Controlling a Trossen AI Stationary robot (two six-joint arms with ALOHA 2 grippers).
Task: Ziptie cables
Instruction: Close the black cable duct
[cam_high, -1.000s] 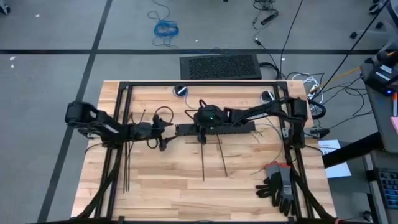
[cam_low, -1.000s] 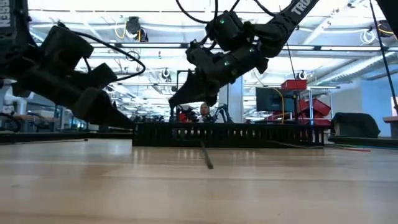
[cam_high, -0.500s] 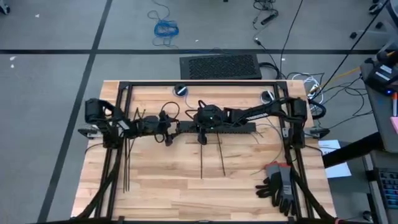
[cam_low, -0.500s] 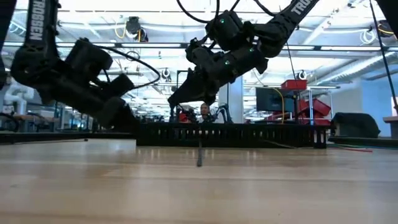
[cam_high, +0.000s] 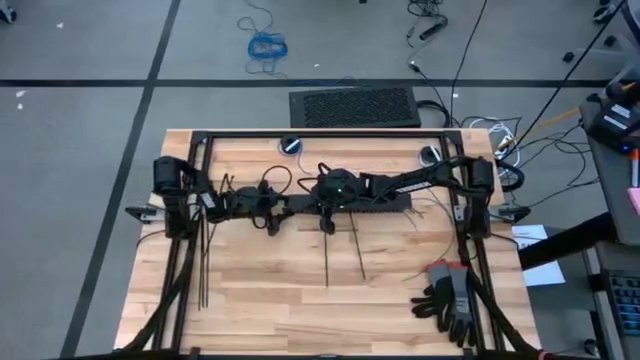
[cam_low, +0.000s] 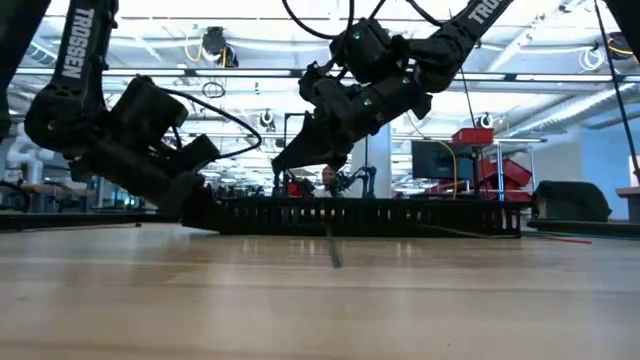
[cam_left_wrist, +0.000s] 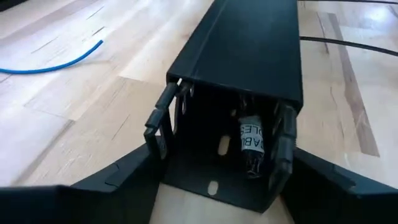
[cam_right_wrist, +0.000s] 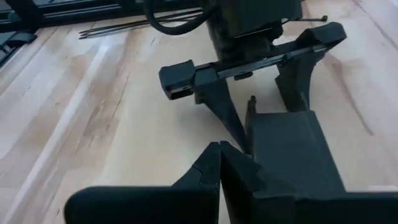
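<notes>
A long black slotted bar (cam_high: 350, 206) lies across the middle of the table. My left gripper (cam_left_wrist: 221, 140) is open at the bar's left end (cam_left_wrist: 236, 81), one finger on each side of it. My right gripper (cam_right_wrist: 219, 152) is shut and hovers above the bar's near side, pointing at the left gripper. One ziptie (cam_high: 326, 258) runs from under the right gripper toward the near edge, and a second ziptie (cam_high: 357, 255) lies beside it. More zipties (cam_high: 203, 265) lie at the left. Thin cables (cam_high: 428, 212) splay out past the bar's right end. My left gripper stands astride the bar's open left end (cam_left_wrist: 186, 93), coming slanted downward from the table's left and pointing along the bar. Its fingers (cam_left_wrist: 160, 121) lie close against the outer walls; I cannot tell whether they touch. The bar rests on the table.
Black frame rails (cam_high: 470, 215) run along the table's left, right and far sides. A pair of gloves (cam_high: 450, 295) lies at the near right. A blue wire (cam_left_wrist: 56, 62) lies on the wood beside the bar. The near middle of the table is bare wood.
My left gripper has moved toward the table's right, up to the bar's left end, and now has that end between its open fingers. The near end of the ziptie under the right gripper has swung left and then back right.
</notes>
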